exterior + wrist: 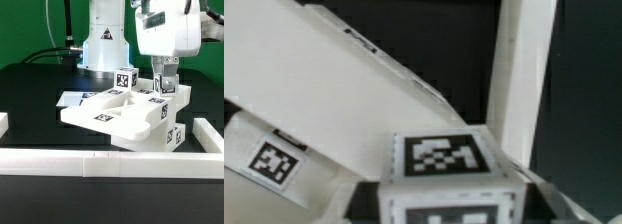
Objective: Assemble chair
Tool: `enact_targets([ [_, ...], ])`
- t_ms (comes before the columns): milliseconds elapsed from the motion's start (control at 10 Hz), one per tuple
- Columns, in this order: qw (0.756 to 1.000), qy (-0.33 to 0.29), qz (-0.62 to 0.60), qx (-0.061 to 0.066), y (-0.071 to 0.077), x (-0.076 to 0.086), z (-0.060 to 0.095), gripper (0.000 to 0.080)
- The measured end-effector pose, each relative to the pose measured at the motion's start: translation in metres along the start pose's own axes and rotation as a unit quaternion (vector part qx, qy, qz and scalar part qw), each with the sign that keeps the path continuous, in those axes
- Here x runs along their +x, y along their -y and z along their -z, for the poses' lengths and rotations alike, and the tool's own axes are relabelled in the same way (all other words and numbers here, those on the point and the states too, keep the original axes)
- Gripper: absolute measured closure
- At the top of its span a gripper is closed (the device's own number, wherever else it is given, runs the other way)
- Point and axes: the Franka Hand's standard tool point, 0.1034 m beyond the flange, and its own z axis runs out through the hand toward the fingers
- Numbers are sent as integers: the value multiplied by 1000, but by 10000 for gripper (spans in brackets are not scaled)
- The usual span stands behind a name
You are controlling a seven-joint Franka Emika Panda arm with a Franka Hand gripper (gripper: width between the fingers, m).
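Hand (164,79) clamped narrow on an upright bar (163,92) at the chair (120,118), well behind the front wall. Keep vertical, press straight down, twist to screw it in.

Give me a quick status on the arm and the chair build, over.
Gripper down on the matte white plastic chair assembly, apparently closed on an upright tagged piece. Flat white marker board behind. Low white border wall in front, nothing blocking.
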Motion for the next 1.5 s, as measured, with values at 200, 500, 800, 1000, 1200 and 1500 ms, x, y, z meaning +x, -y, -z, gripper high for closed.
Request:
enact_targets([
  [200,998,5,-63,1,0,-2,0,514],
  [500,989,11,-150,0,-1,-4,-1,514],
  [800,977,16,-214,0,-1,-6,-1,514],
  [1000,963,20,-268,-2,-1,-8,-1,514],
  [1200,953,30,-303,-3,-2,-11,-2,515],
  [1500,945,43,-324,-5,-3,-18,-3,515],
])
